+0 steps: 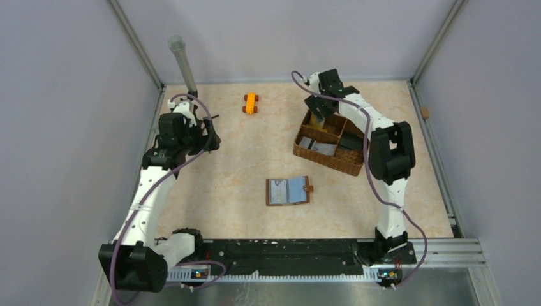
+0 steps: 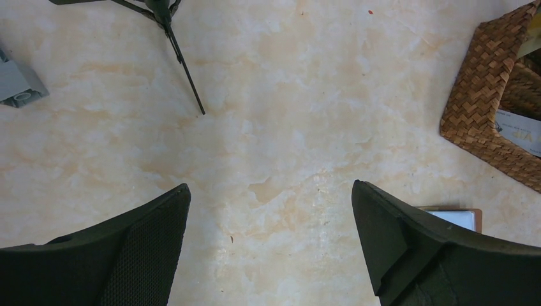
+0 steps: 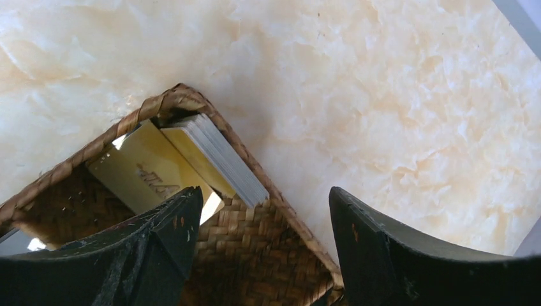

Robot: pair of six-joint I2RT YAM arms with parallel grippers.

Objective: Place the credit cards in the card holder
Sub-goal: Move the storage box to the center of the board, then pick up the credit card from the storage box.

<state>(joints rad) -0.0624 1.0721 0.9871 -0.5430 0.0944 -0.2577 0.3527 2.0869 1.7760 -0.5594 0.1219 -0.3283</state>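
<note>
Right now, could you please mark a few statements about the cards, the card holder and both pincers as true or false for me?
1. The card holder lies open on the table. True.
2. The right pincer grips a gold card. False: it is open and holds nothing.
3. Gold cards stand in a corner of the woven basket. True.
4. The left pincer is shut. False: it is open over bare table.
5. The orange toy car sits in the basket. False: it stands on the table, apart from it.
</note>
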